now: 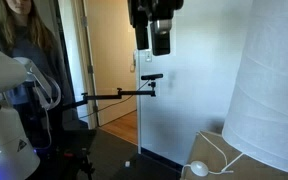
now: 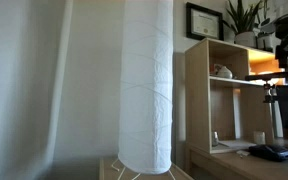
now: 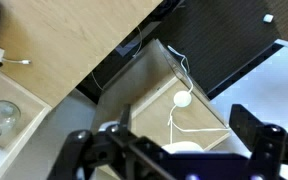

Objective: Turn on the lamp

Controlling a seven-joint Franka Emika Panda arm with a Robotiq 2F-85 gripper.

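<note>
Setting, as I see it: furnished home or office room. Evidence: wooden shelf unit, right of frame; framed picture and potted plant atop, upper right; wooden door, centre-left.

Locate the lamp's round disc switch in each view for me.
In an exterior view: disc switch at bottom edge, right of centre.
In an exterior view: not visible, only the lamp shade.
Wrist view: near centre.
Shared landmark: lamp shade, in both exterior views.
</note>
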